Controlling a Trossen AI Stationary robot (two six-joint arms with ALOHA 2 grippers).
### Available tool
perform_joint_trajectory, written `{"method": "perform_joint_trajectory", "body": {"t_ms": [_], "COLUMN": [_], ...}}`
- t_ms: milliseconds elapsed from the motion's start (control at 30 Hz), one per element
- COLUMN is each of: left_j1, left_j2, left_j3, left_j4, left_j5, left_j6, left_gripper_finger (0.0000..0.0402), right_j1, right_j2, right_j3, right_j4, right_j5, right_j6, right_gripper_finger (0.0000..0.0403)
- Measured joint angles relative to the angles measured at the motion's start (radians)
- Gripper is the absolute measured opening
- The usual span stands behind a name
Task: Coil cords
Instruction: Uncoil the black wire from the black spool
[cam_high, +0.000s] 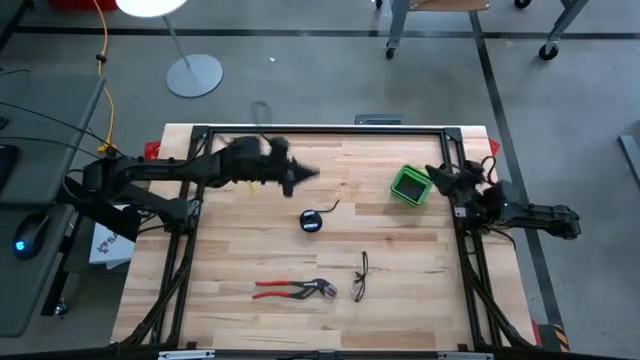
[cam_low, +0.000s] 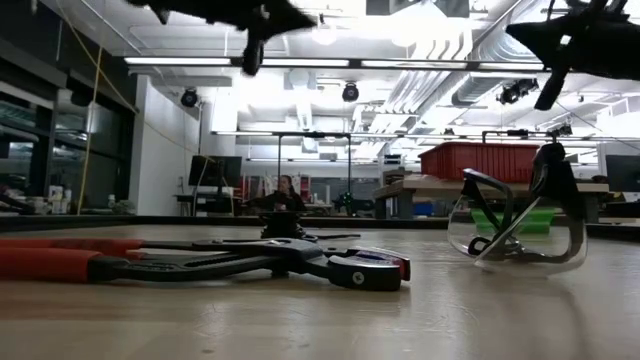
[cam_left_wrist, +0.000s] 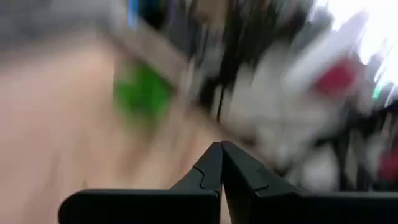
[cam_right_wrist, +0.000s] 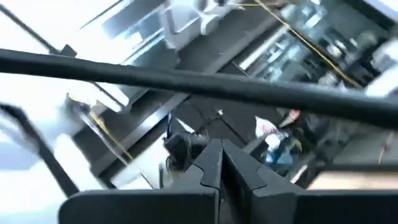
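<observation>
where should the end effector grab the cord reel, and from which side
Grip the cord reel across its round rim, coming straight down from above. It lies flat on the table, so the rim's opposite edges are what fingers can close on. Avoid the loose cord tail at its upper right in the high view.

No readable text, labels, brands or numbers anywhere. The pale mark on the cord reel (cam_high: 311, 222) is too small to make out.
</observation>
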Motion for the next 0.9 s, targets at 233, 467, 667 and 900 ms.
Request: {"method": "perform_joint_trajectory", "body": {"t_ms": [233, 467, 667, 900], "left_j1": [-0.055, -0.003, 0.059, 0.141], "left_j2": [0.109, 0.267, 0.271, 0.304], "left_j3": [0.034, 0.031, 0.032, 0.032], "left_j4": [-0.348, -0.454, -0.480, -0.545], "left_j5": [0.052, 0.247, 0.263, 0.164], "left_j6": [0.114, 0.108, 0.113, 0.080], "left_gripper_finger": [0.0005, 0.0079, 0.0174, 0.0235], "right_j1": [0.002, 0.002, 0.002, -0.007], "right_j2": [0.165, 0.459, 0.721, 0.933], "right_j3": [0.152, 0.349, 0.564, 0.724], "right_j4": [-0.265, -0.331, -0.685, -0.996], "right_j5": [-0.238, -0.271, -0.272, -0.231], "right_j6": [0.228, 0.144, 0.108, 0.072], "right_gripper_finger": [0.0000, 0.0000, 0.0015, 0.0111]}}
